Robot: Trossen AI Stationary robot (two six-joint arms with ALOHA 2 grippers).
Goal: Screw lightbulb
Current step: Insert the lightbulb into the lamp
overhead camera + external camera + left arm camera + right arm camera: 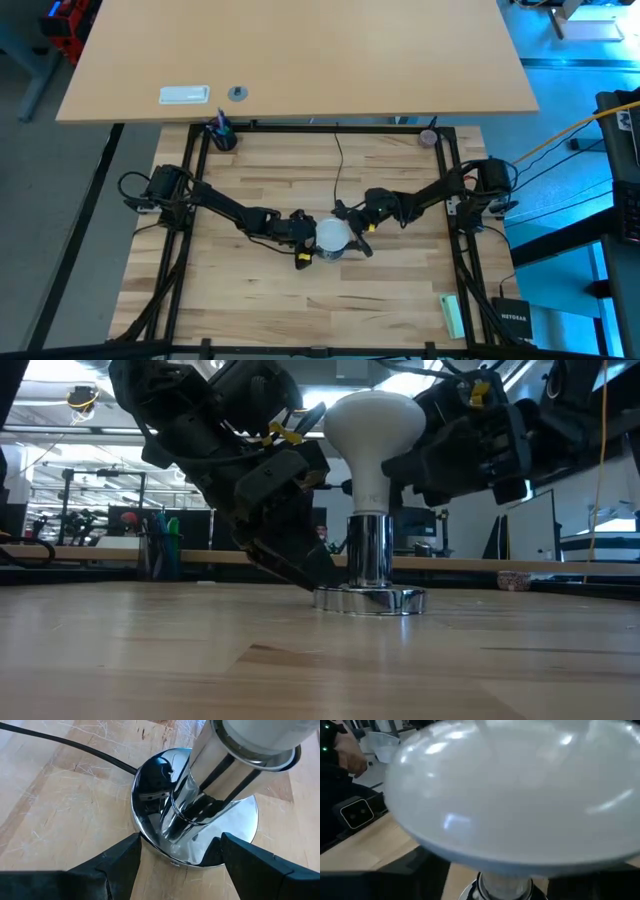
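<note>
Two hands flank the upright lightbulb (372,430): left hand (180,857) open at socket base (240,820); right hand's grip unclear.

Pen cup (222,135) at table's (300,310) far-left corner, green block (452,315) near-right.

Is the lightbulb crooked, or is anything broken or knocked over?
Nothing stands out. The lightbulb stands straight up in the shiny socket, whose base sits flat on the table. No cracks or spills show.
</note>
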